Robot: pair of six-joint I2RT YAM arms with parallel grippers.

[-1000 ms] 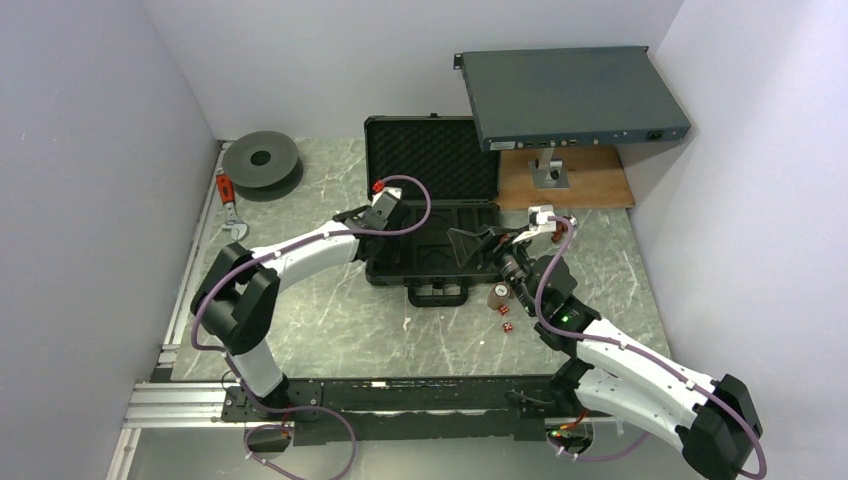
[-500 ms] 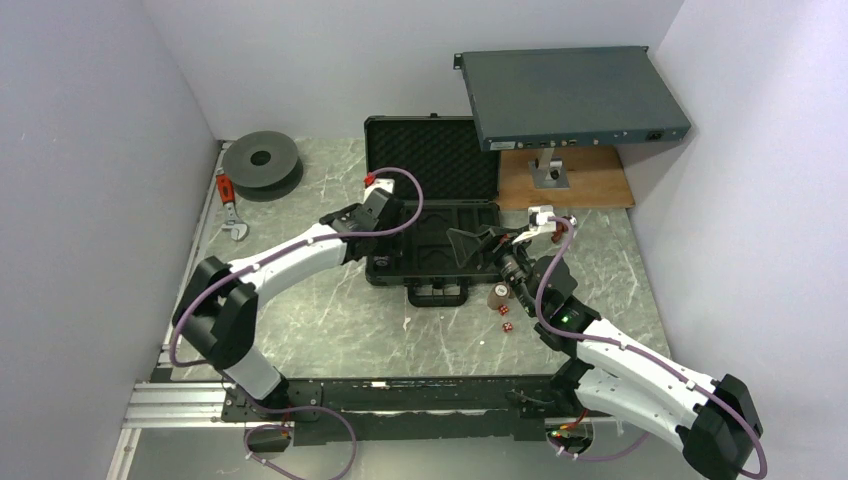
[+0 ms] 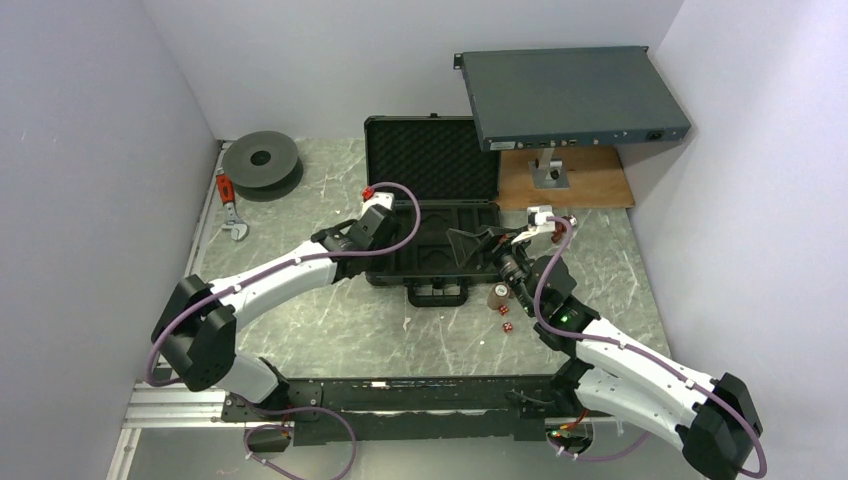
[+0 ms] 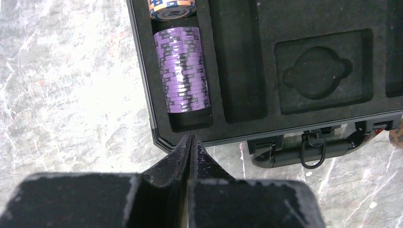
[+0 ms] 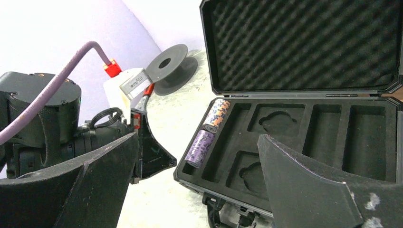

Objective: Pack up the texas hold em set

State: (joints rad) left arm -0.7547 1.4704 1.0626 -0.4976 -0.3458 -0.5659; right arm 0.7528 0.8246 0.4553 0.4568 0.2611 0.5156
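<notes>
Left gripper [image 4: 190,142] is closed on nothing. Just ahead of it, the purple chip stack [image 4: 183,76] lies in the open briefcase's [image 4: 247,57] leftmost slot, with the orange chip stack [image 4: 172,7] beyond. Right gripper [image 5: 198,142] hangs open before the tray.

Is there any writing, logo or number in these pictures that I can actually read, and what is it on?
No text is readable in any view.
On the white module on the left arm: faint print, too blurred.
On the end face of the brown chip stack: markings cut off and blurred.
On the front edge of the grey rack box: marks too small.
On the red dice: pips too small to count.
</notes>
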